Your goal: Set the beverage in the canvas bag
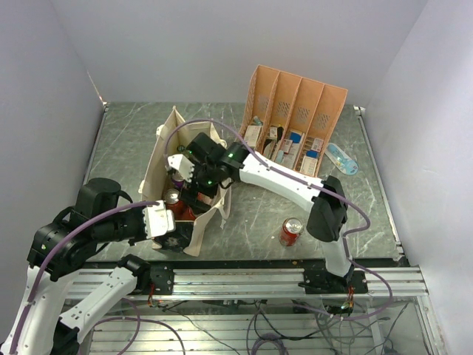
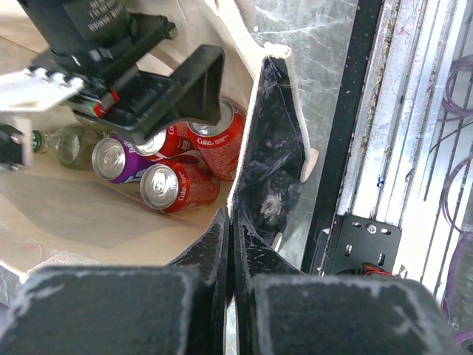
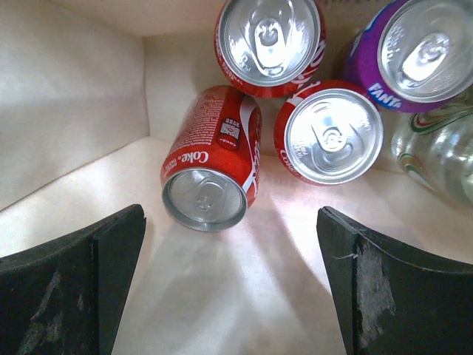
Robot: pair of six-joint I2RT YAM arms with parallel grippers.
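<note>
Top view evenly lit, soft shadows, sharp. Left wrist: fingers (image 2: 111, 310) at bottom blurred, table (image 2: 318, 44) glare up top. Right wrist: can lids (image 3: 270, 33) glare, hot patch on canvas bag (image 3: 244, 288) floor.

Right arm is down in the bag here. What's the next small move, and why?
Probably close the right gripper on a can in the bag: its jaws are open and empty, cans lie below, and one red can stands on the table.
</note>
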